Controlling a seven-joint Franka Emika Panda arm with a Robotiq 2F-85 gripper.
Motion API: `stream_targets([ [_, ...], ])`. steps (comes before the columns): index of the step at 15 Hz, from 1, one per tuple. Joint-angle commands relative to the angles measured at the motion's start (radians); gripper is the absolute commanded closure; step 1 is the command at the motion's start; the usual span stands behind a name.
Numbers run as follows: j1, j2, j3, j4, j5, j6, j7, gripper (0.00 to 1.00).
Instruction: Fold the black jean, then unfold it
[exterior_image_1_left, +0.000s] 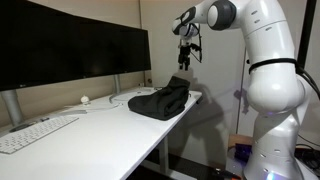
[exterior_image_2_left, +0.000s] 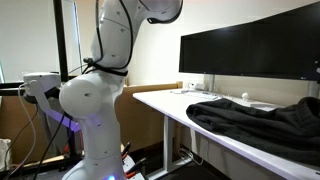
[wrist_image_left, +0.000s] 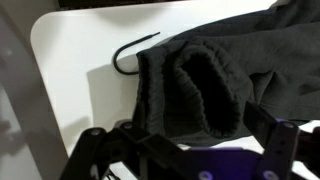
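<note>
The black jean (exterior_image_1_left: 160, 100) lies bunched in a heap near the end of the white desk (exterior_image_1_left: 100, 135). It also shows in an exterior view (exterior_image_2_left: 258, 118) and fills the wrist view (wrist_image_left: 205, 75), its waistband opening facing the camera. My gripper (exterior_image_1_left: 186, 55) hangs in the air well above the jean and touches nothing. In the wrist view its two fingers (wrist_image_left: 182, 138) stand wide apart at the bottom of the picture with nothing between them.
Wide dark monitors (exterior_image_1_left: 70, 45) stand along the back of the desk. A white keyboard (exterior_image_1_left: 35, 133) and a small white object (exterior_image_1_left: 85, 99) lie beside the jean. A black cord (wrist_image_left: 128, 58) lies on the desk by the waistband. The desk edge is close.
</note>
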Motion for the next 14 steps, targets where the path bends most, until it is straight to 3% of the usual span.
stream_targets([
  [1, -0.054, 0.065, 0.044, 0.073, 0.033, -0.068, -0.013, 0.0],
  [14, -0.151, 0.193, 0.131, 0.223, 0.038, -0.155, 0.016, 0.0],
])
